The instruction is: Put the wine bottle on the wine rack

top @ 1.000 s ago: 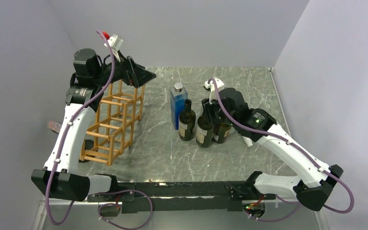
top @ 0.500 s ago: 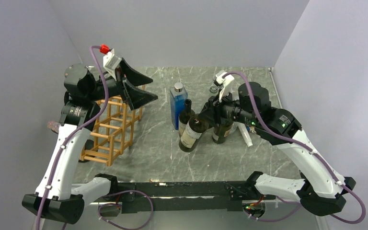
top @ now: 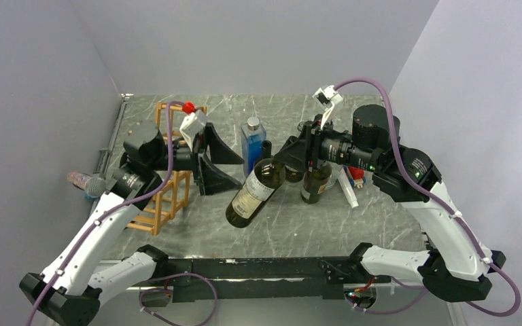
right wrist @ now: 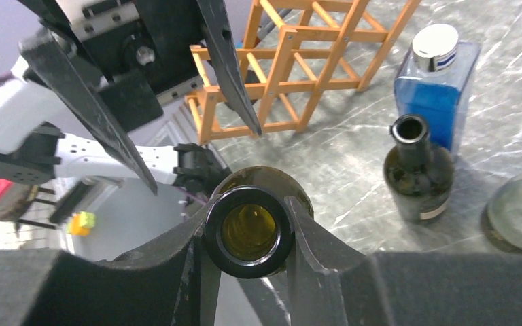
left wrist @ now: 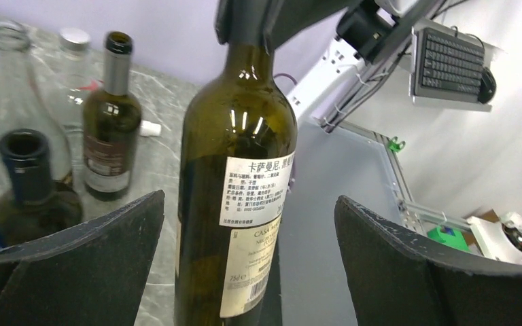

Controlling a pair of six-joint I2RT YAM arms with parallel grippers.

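My right gripper [top: 287, 155] is shut on the neck of a dark green wine bottle [top: 255, 191] and holds it tilted in the air, base toward the left. In the right wrist view the fingers clamp the bottle's open mouth [right wrist: 249, 231]. My left gripper [top: 219, 168] is open, its jaws spread just left of the bottle's base. In the left wrist view the bottle [left wrist: 234, 183] stands between the two pads, touching neither. The orange-brown wooden wine rack [top: 165, 185] stands at the left, partly hidden behind my left arm; it also shows in the right wrist view [right wrist: 299, 61].
A blue square bottle [top: 252, 144] with a silver cap stands mid-table. Two more dark wine bottles [top: 315, 183] stand behind the lifted one. A clear glass bottle [left wrist: 13, 95] and small white items [top: 349, 190] lie near them. Grey walls close in both sides.
My right gripper has lifted the bottle and swung it left, tilting it more. My left arm has come down from above the rack toward the bottle's base, jaws open.
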